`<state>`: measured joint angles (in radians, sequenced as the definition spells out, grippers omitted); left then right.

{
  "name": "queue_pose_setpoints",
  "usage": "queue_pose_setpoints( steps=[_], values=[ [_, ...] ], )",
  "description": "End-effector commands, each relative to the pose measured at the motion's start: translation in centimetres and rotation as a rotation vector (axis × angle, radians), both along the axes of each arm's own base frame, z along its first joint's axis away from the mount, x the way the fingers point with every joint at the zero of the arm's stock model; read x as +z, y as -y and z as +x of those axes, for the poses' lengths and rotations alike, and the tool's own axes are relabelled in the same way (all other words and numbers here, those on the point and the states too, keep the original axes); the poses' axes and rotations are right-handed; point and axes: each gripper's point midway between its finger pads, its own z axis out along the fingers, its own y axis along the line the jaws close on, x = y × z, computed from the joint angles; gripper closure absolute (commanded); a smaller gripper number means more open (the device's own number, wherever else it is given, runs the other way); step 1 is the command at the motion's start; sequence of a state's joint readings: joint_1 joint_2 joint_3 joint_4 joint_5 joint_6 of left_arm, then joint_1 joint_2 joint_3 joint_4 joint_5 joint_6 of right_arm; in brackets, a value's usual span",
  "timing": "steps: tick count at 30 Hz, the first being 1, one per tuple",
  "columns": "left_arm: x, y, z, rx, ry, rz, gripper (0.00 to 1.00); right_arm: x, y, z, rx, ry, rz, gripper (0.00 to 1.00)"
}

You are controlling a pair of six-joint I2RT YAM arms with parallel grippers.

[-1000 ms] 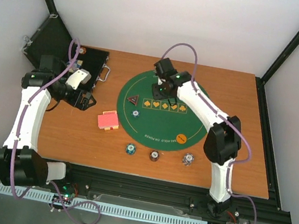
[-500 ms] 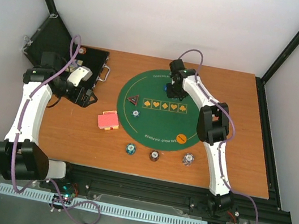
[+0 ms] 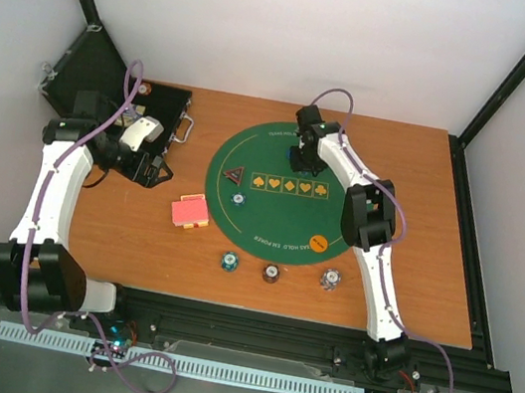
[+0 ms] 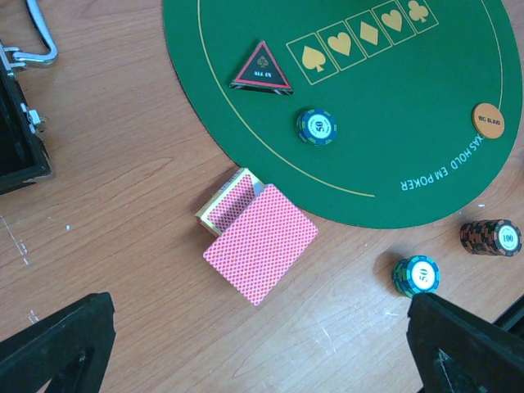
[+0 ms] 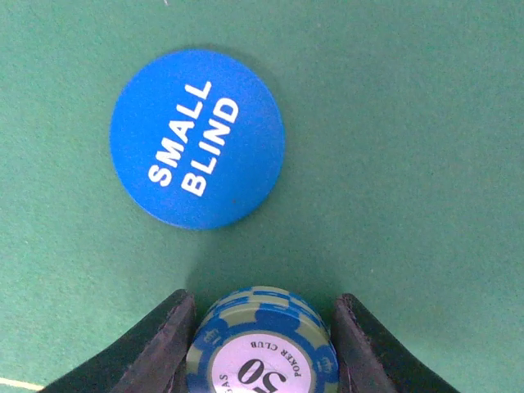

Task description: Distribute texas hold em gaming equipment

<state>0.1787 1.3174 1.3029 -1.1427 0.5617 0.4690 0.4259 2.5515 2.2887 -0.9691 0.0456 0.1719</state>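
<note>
My right gripper (image 5: 260,332) is shut on a short stack of blue, white-edged poker chips (image 5: 264,350) marked 50, low over the green mat (image 5: 409,123). The blue SMALL BLIND button (image 5: 196,137) lies flat just beyond it. In the top view this gripper (image 3: 300,152) is at the mat's far edge. My left gripper (image 4: 262,340) is open and empty above the wood, near the red-backed cards (image 4: 260,241). On the mat are the dark triangular ALL IN button (image 4: 260,68), a teal chip stack (image 4: 317,127) and the orange button (image 4: 488,120).
A card box (image 4: 228,199) lies half under the cards. Three chip stacks stand in front of the mat: teal (image 3: 228,261), dark red (image 3: 271,273) and pale (image 3: 330,280). The open black case (image 3: 157,103) is at the back left, beside my left arm.
My right arm has come down low at the mat's far edge. My left arm has barely moved.
</note>
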Motion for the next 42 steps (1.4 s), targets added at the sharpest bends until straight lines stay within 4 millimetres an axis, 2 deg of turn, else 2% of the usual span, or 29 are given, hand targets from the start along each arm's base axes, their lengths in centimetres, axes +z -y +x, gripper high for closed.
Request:
queue_pose_setpoints(
  steps=[1,8,10,12,14,17,19,22,25,26,30,33,36,39,42],
  values=[
    [1.3,-0.1,0.9,-0.015,0.057,0.006,0.0,-0.9,-0.5,0.6,0.003,-0.004,0.021,0.71],
    [1.1,-0.2,1.0,-0.015,0.053,0.009,0.0,-1.5,-0.9,0.3,-0.003,-0.032,0.043,0.68],
    [1.1,-0.2,1.0,-0.016,0.053,0.01,0.0,-1.3,-0.9,0.1,-0.004,-0.034,0.039,0.61],
    [1.1,-0.2,0.9,-0.015,0.055,0.011,0.0,-0.5,-0.8,0.1,-0.003,-0.026,0.036,0.49],
    [1.1,-0.2,0.9,-0.013,0.053,0.01,0.0,0.7,-0.6,0.3,-0.003,-0.005,0.03,0.4],
    [1.2,-0.3,0.9,-0.008,0.05,0.009,0.0,4.0,-0.3,0.7,-0.01,0.053,0.027,0.29],
    [1.5,-0.2,0.8,-0.008,0.05,0.005,0.0,6.2,0.0,0.6,-0.015,0.084,0.026,0.26],
    [2.1,0.2,0.4,-0.02,0.049,-0.012,0.0,9.4,0.0,-0.7,-0.021,0.133,0.005,0.25],
    [3.0,0.3,0.3,-0.012,0.06,-0.021,0.0,11.2,-1.6,-4.1,0.011,0.157,0.01,0.23],
    [3.2,0.3,0.2,-0.007,0.062,-0.023,0.0,11.7,-2.6,-5.4,0.033,0.172,0.027,0.22],
    [3.6,0.0,0.2,0.024,0.065,-0.015,0.0,12.2,-6.8,-12.7,0.143,0.174,0.043,0.18],
    [3.2,-1.1,0.6,0.078,0.036,-0.018,0.0,11.6,-9.9,-18.7,0.231,0.147,0.084,0.15],
    [2.8,-2.9,1.2,0.15,0.024,-0.052,0.0,10.4,-12.4,-23.8,0.302,0.108,0.112,0.14],
    [2.3,-4.0,0.9,0.18,0.004,-0.068,0.0,8.8,-14.3,-27.4,0.368,0.068,0.106,0.14],
    [1.4,-4.1,0.2,0.18,0.006,-0.044,0.0,7.2,-15.5,-29.8,0.417,0.033,0.086,0.15]
  ],
)
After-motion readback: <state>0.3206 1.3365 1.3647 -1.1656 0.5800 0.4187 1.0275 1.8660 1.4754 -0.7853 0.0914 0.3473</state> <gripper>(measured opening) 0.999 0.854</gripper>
